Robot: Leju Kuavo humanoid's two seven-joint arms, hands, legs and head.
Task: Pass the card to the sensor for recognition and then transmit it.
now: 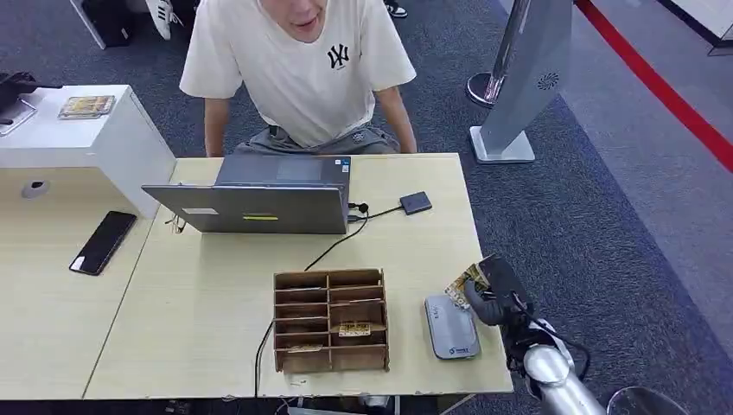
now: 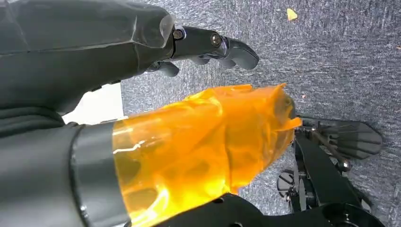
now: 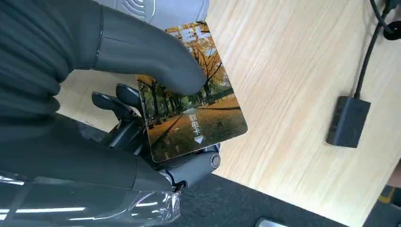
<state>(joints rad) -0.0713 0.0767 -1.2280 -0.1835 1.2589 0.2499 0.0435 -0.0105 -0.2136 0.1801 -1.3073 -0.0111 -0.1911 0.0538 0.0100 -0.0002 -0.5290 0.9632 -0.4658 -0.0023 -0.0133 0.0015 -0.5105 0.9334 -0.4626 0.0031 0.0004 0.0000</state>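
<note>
Right hand [image 3: 142, 118] pinching tree-scene card [image 3: 194, 109] printed 取电卡, just beside grey sensor [image 1: 450, 326], left hand [image 2: 208, 47] released

We are looking past our left hand [image 2: 142, 94] toward grey carpet [image 2: 331, 56]. Its dark fingers [image 2: 227, 47] are stretching out apart at the top of the frame, holding nothing, while its thumb, wrapped in orange film [image 2: 208, 146], is crossing the centre. A small yellow scrap [image 2: 292, 14] is lying at upper right.

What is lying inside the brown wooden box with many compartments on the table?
In the wooden compartment box, one yellowish card lies in a right-hand slot and another lower left. Pale card edges show in some other slots, though their depths are shadowed.
</note>
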